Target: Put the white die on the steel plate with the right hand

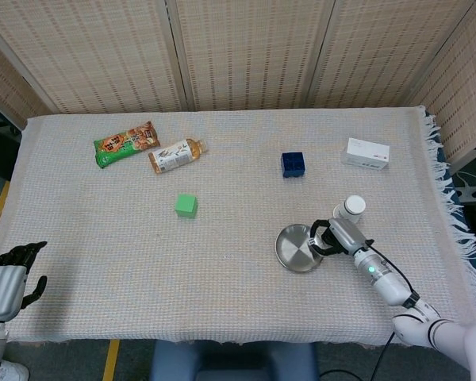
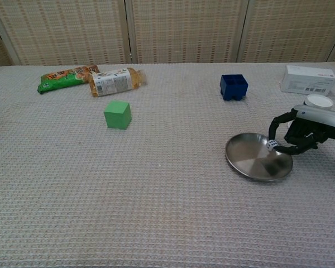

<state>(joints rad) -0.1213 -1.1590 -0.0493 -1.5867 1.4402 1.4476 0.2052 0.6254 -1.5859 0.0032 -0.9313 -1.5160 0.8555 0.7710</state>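
The steel plate point(image 1: 295, 248) point(image 2: 251, 157) lies on the table right of centre. My right hand point(image 1: 331, 236) point(image 2: 296, 134) hovers over the plate's right rim and pinches the small white die point(image 2: 273, 146) between its fingertips, a little above the plate's surface. In the head view the die is hidden by the hand. My left hand point(image 1: 8, 279) hangs off the front left corner of the table, fingers open, holding nothing.
A white cup point(image 1: 353, 206) point(image 2: 318, 101) stands just behind my right hand. A blue box point(image 1: 293, 164), a white carton point(image 1: 368, 153), a green cube point(image 1: 186, 205), a bottle point(image 1: 176, 155) and a snack bag point(image 1: 125, 143) lie farther back.
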